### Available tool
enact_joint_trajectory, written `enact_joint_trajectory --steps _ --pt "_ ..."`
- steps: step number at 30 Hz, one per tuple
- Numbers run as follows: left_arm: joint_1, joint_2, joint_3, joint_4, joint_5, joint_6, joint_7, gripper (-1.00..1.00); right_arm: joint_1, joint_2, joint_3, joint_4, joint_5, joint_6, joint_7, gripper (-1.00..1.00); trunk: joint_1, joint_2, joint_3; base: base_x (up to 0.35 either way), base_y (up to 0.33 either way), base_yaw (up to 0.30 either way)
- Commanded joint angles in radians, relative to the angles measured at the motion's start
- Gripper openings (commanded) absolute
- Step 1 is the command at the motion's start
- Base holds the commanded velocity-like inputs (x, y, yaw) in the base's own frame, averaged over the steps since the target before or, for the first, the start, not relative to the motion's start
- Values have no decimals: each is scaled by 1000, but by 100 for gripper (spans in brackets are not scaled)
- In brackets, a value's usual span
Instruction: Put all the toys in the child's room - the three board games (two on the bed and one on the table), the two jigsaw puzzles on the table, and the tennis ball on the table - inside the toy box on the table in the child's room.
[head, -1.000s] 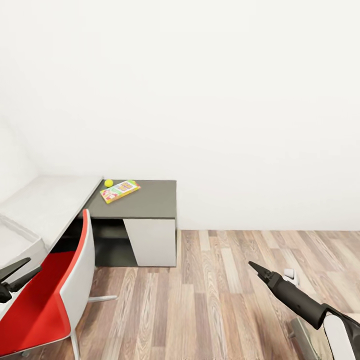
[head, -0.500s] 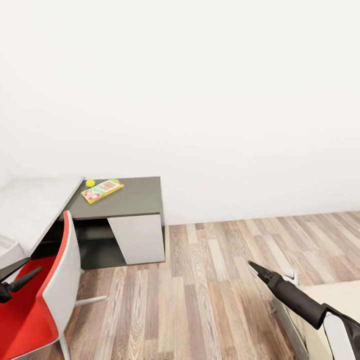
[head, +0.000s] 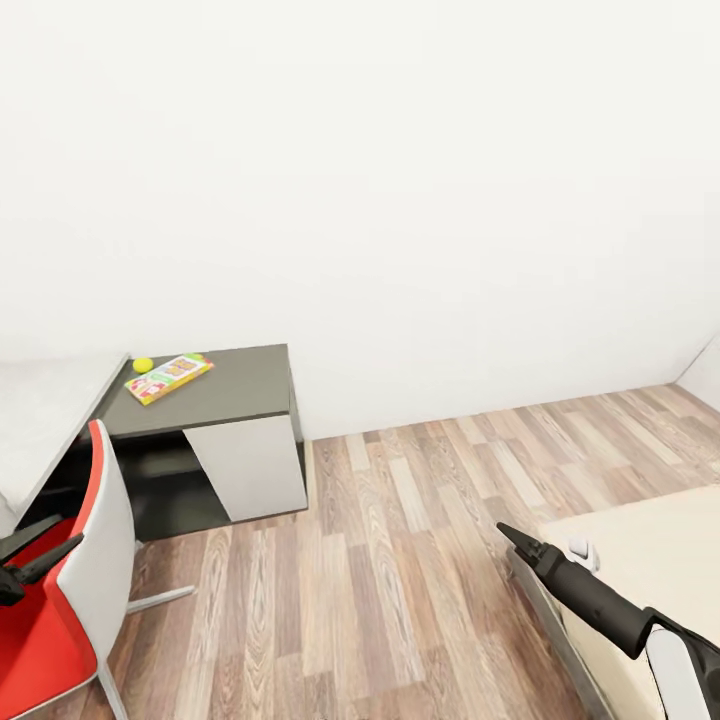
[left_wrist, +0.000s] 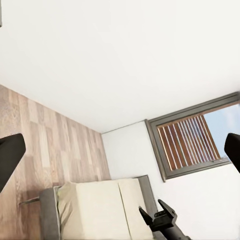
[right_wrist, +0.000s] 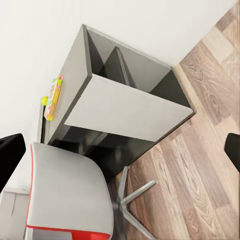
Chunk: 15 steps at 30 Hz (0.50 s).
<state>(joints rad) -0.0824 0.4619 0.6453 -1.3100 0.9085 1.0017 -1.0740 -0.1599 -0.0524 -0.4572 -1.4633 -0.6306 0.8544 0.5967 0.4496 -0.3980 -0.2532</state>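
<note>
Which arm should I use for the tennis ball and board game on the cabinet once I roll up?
Probably left. The left gripper, jaws open and empty, sits on the same side as the tennis ball and board game; the right gripper is over the floor near the bed.

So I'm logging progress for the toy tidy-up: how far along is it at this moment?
Nothing looks done from here. One board game and the tennis ball lie on the dark cabinet beside the table. The left gripper and right gripper carry nothing, jaws apart. The bed edge shows no toys. Everything visible remains to be collected.
</note>
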Motion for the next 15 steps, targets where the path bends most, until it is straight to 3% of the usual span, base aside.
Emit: enact_joint_trajectory --steps 1,15 --pt "0 0 1 0 1 4 -2 100 -1 0 -1 0 0 6 3 100 0 -2 -3 -46 0 -220" --pt "0 0 1 0 1 3 -2 100 -1 -1 -1 0 0 6 3 100 0 -2 -17 -8 0 -220"
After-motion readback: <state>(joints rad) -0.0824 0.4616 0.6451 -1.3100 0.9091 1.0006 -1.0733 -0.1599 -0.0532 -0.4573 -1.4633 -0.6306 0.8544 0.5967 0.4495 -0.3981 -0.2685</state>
